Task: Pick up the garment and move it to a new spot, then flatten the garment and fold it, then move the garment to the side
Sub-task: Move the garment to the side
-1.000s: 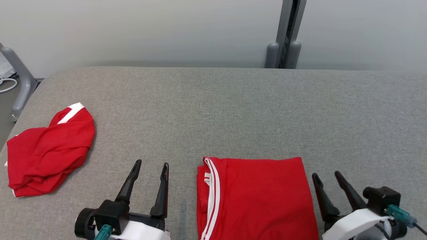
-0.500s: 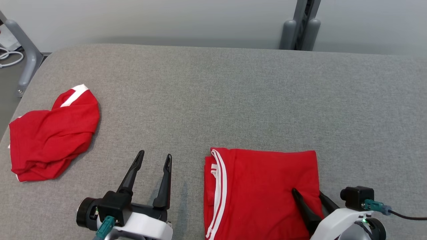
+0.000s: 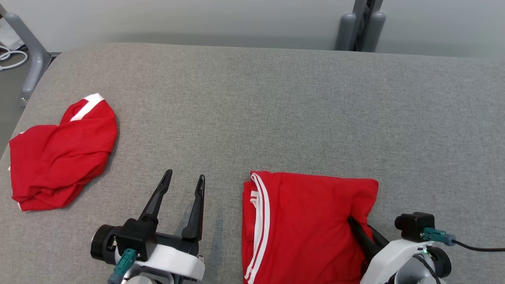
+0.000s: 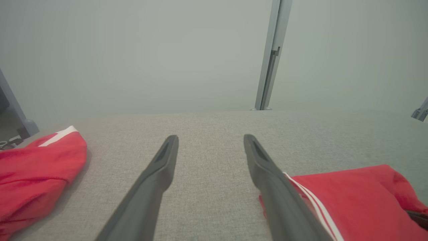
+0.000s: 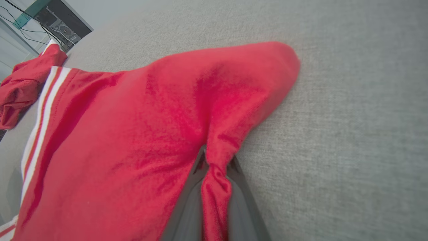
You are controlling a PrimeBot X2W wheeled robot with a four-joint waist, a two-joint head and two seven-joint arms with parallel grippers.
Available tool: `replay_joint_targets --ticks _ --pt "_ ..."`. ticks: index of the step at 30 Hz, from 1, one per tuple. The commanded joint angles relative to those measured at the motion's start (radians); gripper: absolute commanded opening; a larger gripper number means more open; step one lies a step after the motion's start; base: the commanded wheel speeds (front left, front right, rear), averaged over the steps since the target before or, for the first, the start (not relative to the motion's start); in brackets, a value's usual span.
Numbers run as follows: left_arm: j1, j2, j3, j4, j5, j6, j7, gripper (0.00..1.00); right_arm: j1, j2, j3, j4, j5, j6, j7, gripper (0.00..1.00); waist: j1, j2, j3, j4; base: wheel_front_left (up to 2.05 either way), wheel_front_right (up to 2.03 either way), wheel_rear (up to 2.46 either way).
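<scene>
Garment location: The folded garment is laid on the grey table, near the front edge and right of centre. White striped trim runs down its left side.
Right gripper: Clenched on a pinch of cloth at the garment's right edge. The fabric is bunched between the fingers and puckered around them.
Left gripper: Released, jaws spread, over bare table just beside the striped edge. Nothing is touched.
Handling: The material is judged light, soft and limp. Unsupported layers can be expected to sag.
Hold point: All layers should be taken together at the edge. A top-layer pinch alone may open the fold.
Other item: A crumpled red garment lies well apart, at the table's left end.
</scene>
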Motion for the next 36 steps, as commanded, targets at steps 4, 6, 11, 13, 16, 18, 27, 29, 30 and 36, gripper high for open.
replay_joint_targets --ticks 4,6,11,13,16,18,27,29,30,36 --pt "-0.008 0.003 0.007 0.012 0.016 -0.004 -0.001 1.0 -0.034 -0.06 0.031 0.016 -0.056 -0.001 0.015 0.0 0.0 -0.0001 0.0 -0.024 0.0 0.0 0.0" --pt "-0.013 0.003 0.008 0.015 0.016 -0.006 -0.001 1.0 -0.056 -0.081 0.04 0.008 -0.072 -0.001 0.02 0.0 0.0 -0.0001 0.005 -0.041 0.0 0.0 0.0" --pt "-0.042 0.004 -0.011 0.007 0.029 -0.022 -0.001 1.0 -0.106 -0.158 0.054 -0.023 -0.097 -0.001 0.045 0.0 0.0 -0.0001 0.026 -0.082 0.0 0.0 0.0" --pt "-0.053 0.003 -0.02 0.004 0.037 -0.023 -0.001 1.0 -0.125 -0.194 0.054 -0.032 -0.105 -0.001 0.055 0.0 0.0 -0.0001 0.038 -0.101 0.0 0.0 0.0" --pt "-0.077 0.003 -0.028 -0.004 0.044 -0.028 -0.001 1.0 -0.156 -0.237 0.042 -0.057 -0.086 0.0 0.073 0.0 0.0 -0.0001 0.064 -0.137 0.0 0.0 0.0" --pt "-0.089 0.003 -0.034 -0.009 0.051 -0.034 -0.001 1.0 -0.178 -0.279 0.039 -0.069 -0.09 0.0 0.086 0.0 0.0 -0.0001 0.083 -0.164 0.0 0.0 0.0" --pt "-0.184 0.004 -0.07 -0.033 0.088 -0.068 -0.001 1.0 -0.255 -0.419 0.011 -0.109 -0.082 0.0 0.123 0.0 0.0 -0.0001 0.195 -0.255 0.0 0.0 0.0" --pt "-0.217 0.004 -0.082 -0.047 0.092 -0.078 -0.001 1.0 -0.275 -0.454 -0.003 -0.109 -0.079 0.0 0.125 0.0 0.0 -0.0001 0.232 -0.27 0.0 0.0 0.0" --pt "-0.233 0.004 -0.089 -0.054 0.092 -0.084 -0.001 1.0 -0.286 -0.471 -0.014 -0.106 -0.077 0.0 0.121 0.0 0.0 -0.0001 0.249 -0.276 0.0 0.0 0.0" --pt "-0.346 0.004 -0.158 -0.099 0.111 -0.105 -0.001 1.0 -0.358 -0.592 -0.114 -0.064 -0.075 0.0 0.085 0.0 0.0 -0.0001 0.375 -0.284 0.0 0.0 0.0"
